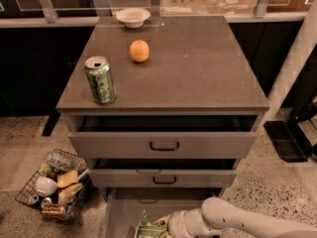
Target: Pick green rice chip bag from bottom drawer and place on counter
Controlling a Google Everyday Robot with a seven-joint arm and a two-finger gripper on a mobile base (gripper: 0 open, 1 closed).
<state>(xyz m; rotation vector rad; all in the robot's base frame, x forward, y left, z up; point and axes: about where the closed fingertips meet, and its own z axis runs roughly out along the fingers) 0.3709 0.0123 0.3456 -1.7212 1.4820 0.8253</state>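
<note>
The green rice chip bag [145, 229] is being lifted from the open bottom drawer [124, 207], at the lower edge of the camera view, and only its top part shows. My gripper [162, 226] reaches in from the right on a white arm and holds the bag's right side. The counter [198, 68] is the grey-brown cabinet top above.
On the counter stand a green drink can [100, 80], an orange [139, 50] and a white bowl [132, 17] at the back. The two upper drawers are slightly open. A wire basket of trash [54, 182] sits on the floor at left. A black object [285, 140] lies at right.
</note>
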